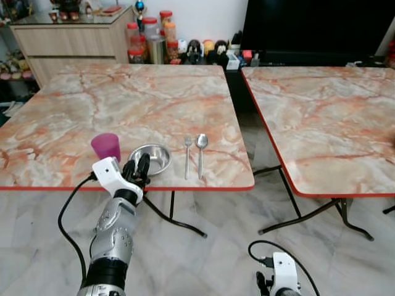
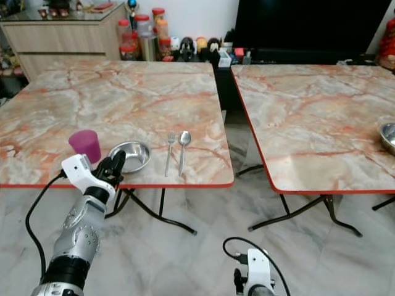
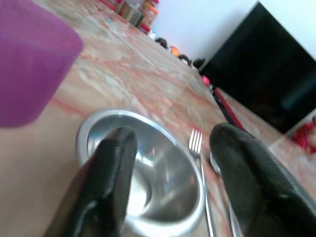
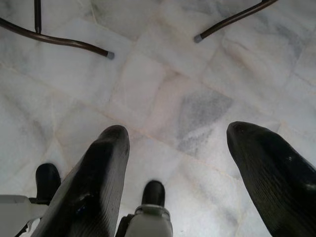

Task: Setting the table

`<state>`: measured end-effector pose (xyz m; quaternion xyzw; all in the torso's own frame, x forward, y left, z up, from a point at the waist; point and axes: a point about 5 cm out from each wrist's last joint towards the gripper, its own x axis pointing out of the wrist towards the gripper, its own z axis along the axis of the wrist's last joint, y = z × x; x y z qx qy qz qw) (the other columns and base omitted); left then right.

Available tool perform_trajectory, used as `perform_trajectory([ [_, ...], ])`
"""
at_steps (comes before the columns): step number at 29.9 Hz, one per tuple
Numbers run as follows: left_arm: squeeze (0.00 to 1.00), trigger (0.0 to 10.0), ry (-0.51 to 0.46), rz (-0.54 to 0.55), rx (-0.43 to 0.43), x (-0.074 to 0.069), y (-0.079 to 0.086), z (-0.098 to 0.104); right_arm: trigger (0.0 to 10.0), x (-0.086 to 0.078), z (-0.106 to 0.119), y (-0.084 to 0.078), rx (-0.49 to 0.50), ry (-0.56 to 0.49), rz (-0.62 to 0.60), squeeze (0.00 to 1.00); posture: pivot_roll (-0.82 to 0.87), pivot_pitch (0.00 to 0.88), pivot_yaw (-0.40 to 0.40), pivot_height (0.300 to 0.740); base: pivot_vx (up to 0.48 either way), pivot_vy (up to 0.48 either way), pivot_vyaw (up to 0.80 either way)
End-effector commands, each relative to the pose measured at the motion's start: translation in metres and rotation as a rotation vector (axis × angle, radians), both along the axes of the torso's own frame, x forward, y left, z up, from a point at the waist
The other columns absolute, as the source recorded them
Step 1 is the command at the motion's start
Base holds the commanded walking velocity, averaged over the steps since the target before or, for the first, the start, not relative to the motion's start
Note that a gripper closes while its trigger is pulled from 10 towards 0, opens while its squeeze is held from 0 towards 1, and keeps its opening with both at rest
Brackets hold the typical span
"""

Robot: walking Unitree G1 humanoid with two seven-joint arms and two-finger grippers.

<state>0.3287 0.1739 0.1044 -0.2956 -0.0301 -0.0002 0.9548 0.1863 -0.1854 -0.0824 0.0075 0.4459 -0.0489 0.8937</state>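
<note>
A steel bowl sits near the front edge of the left marble table. Just left of it stands a purple cup. To the bowl's right lie a fork and a spoon, side by side. My left gripper is open at the bowl's near rim, its fingers spread over the bowl with nothing between them. My right gripper hangs open low over the floor.
A second marble table stands to the right across a narrow gap, with another steel bowl at its right edge. Jars and figurines line the back wall by a wooden sideboard. A dark TV screen is behind.
</note>
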Motion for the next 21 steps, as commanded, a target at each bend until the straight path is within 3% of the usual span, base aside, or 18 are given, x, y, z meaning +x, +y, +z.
perform_trajectory([
  [1,1.00,10.0,0.020,0.005,-0.015,0.004,0.001,0.002,10.0,0.004,0.002,-0.001,0.001,-0.016,-0.013,0.00,0.07,0.000,-0.016,0.714,0.379,0.000,0.00],
  [10,1.00,10.0,0.058,0.042,-0.021,0.006,0.005,-0.001,10.0,0.005,0.002,0.000,0.002,-0.018,-0.014,0.00,0.07,0.000,-0.011,0.714,0.340,0.000,0.00],
  [11,0.00,10.0,0.056,0.038,-0.011,0.006,0.005,0.000,10.0,0.004,0.002,0.000,0.002,-0.018,-0.014,0.00,0.07,0.000,-0.009,0.714,0.000,0.000,0.00],
  [21,0.00,10.0,0.042,0.002,0.025,-0.007,0.003,0.000,10.0,0.004,0.002,0.000,0.002,-0.017,-0.010,0.00,0.08,0.000,-0.009,0.714,0.000,0.000,0.00],
])
